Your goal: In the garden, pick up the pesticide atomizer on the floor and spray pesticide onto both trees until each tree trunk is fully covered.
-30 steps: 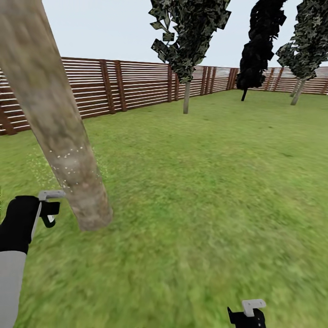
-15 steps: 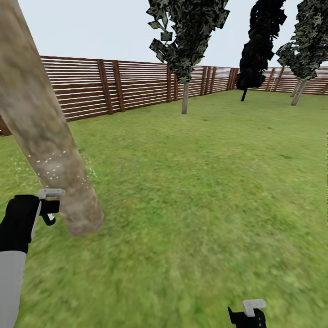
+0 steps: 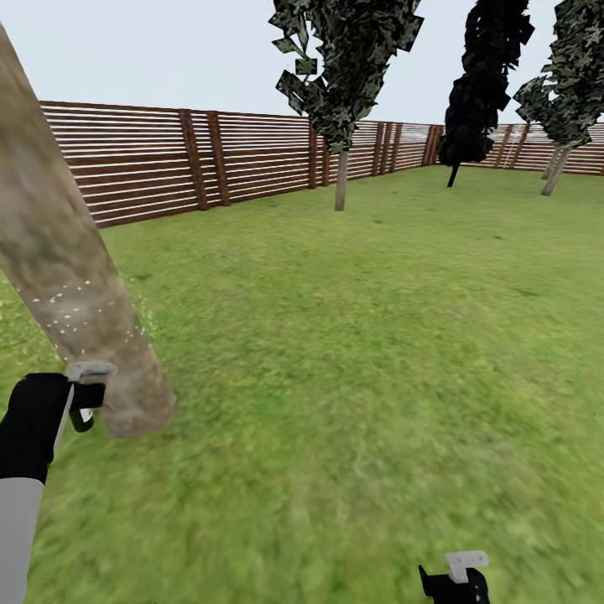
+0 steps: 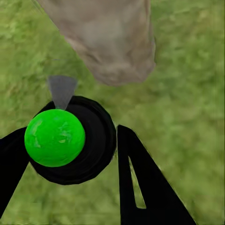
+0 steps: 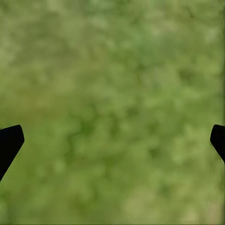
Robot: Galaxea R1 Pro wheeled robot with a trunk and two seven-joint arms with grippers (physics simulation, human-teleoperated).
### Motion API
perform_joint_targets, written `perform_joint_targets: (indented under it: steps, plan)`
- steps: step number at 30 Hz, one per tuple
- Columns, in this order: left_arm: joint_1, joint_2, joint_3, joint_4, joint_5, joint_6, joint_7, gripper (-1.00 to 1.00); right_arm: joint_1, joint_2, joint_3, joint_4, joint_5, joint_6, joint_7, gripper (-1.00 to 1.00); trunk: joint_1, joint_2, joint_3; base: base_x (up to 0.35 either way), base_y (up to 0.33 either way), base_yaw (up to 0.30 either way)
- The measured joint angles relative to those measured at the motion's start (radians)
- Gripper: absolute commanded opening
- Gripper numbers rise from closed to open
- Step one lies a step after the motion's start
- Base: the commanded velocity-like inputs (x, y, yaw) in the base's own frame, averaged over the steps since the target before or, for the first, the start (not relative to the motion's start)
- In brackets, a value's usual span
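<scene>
Pesticide atomizer (image 4: pixel 70 140): pinched between the left gripper's (image 4: pixel 70 159) two black fingers; a green ball sits on its dark round body, its grey nozzle aimed at the trunk base.
Tree trunk (image 3: pixel 63 268): thick mottled column at far left, flecked with white spray dots. It now sits further left and lower in the head view than a second ago, a shift of the whole picture.
Grass (image 3: pixel 352 352): green lawn spreading to the fence (image 3: pixel 168 159) and distant trees (image 3: pixel 348 59).
Right gripper (image 5: pixel 112 140): fingers spread wide, holding nothing, above blurred grass.
</scene>
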Motion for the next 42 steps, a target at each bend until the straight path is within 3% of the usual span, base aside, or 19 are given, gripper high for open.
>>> perform_joint_targets:
  steps: [2, 7, 9, 12, 19, 24, 29, 42]
  plan:
    - [0.051, -0.004, 0.034, 0.001, 0.005, -0.017, 0.018, -1.0, 0.0, 0.0, 0.001, 0.0, 0.0, 0.0, 0.0, 1.0, 0.0, 0.0, 0.0, 0.096, -0.26, 0.257]
    - [0.095, -0.008, 0.045, 0.019, 0.008, -0.071, 0.027, -1.0, 0.0, 0.0, 0.001, 0.0, 0.0, 0.0, 0.0, 1.0, 0.0, 0.0, 0.0, 0.101, -0.258, 0.085]
    - [0.11, -0.011, 0.059, 0.028, 0.01, -0.106, 0.068, -1.0, 0.0, 0.0, 0.001, 0.0, 0.0, -0.001, 0.0, 1.0, 0.0, 0.0, 0.0, 0.046, -0.098, 0.242]
    - [0.117, -0.05, 0.07, 0.031, 0.024, -0.116, 0.095, -1.0, 0.0, 0.0, 0.0, 0.0, 0.0, -0.001, 0.0, 1.0, 0.0, 0.0, 0.0, 0.006, -0.013, 0.273]
    - [0.117, -0.089, 0.065, 0.02, 0.031, -0.12, 0.091, -1.0, 0.0, 0.0, 0.001, 0.0, 0.0, -0.001, 0.0, 1.0, 0.0, 0.0, 0.0, 0.118, -0.051, 0.277]
    - [0.117, -0.084, 0.073, 0.028, 0.021, -0.154, 0.098, -1.0, 0.0, 0.002, 0.001, 0.001, 0.002, 0.0, 0.0, 1.0, -0.001, 0.0, 0.0, 0.324, -0.013, 0.277]
    - [0.118, -0.08, 0.123, 0.031, 0.02, -0.163, 0.098, -1.0, 0.0, 0.002, 0.001, 0.002, 0.002, 0.0, 0.0, 1.0, 0.0, 0.0, 0.0, 0.287, -0.118, 0.277]
    - [0.118, -0.089, 0.122, 0.031, 0.021, -0.165, 0.096, -1.0, 0.0, -0.003, -0.001, 0.0, 0.0, -0.001, -0.002, 1.0, 0.0, 0.0, 0.0, 0.136, -0.248, 0.081]
